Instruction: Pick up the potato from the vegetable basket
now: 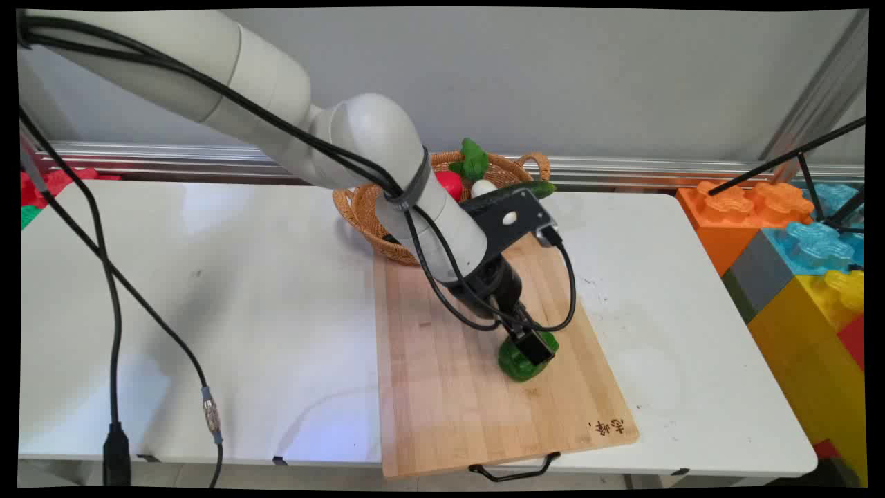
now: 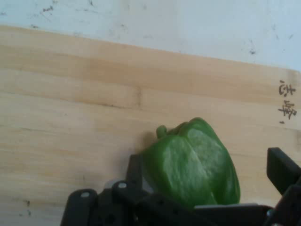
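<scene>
White arm angled down, hand (image 1: pixel 529 349) straddling green pepper (image 2: pixel 193 162) on wooden board (image 1: pixel 442 387)

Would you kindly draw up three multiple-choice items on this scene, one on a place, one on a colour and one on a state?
1. Where does the green pepper lie?
A. in the wicker basket
B. on the wooden cutting board
C. on the bare white table

2. What colour is the round thing beside the white one in the wicker basket?
A. red
B. blue
C. purple

3. How do the fingers of the gripper stand?
A. shut on nothing, high above the board
B. holding the basket's handle
C. spread to either side of the pepper, the right one clear of it

Key: 1 B, the pepper rests on the cutting board, in both views. 2 A, the red thing shows behind the arm. 3 C, the hand view shows a gap at the right finger.
</scene>
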{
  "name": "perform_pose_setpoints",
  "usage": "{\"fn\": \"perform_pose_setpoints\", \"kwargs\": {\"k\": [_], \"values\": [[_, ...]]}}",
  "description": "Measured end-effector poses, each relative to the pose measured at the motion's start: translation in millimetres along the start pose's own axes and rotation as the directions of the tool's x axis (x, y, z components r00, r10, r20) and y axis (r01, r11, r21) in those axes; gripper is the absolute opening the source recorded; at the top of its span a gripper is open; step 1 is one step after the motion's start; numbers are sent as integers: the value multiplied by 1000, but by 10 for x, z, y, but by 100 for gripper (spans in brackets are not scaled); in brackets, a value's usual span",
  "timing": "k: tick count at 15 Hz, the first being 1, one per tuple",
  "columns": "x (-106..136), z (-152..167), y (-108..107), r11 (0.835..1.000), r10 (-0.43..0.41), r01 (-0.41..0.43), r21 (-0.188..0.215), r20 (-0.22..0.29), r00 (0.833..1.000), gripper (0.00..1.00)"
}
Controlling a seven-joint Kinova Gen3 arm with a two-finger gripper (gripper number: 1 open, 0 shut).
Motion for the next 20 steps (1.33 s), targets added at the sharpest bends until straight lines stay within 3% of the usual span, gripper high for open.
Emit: {"fn": "perform_pose_setpoints", "kwargs": {"k": [5, 10, 20], "values": [[98, -392, -3, 999, 27, -27, 29, -4, 1000, 100], [-13, -1092, -94, 993, 79, -81, 83, 27, 997, 100], [-482, -2007, -758, 974, 160, -168, 150, 61, 985, 100]]}}
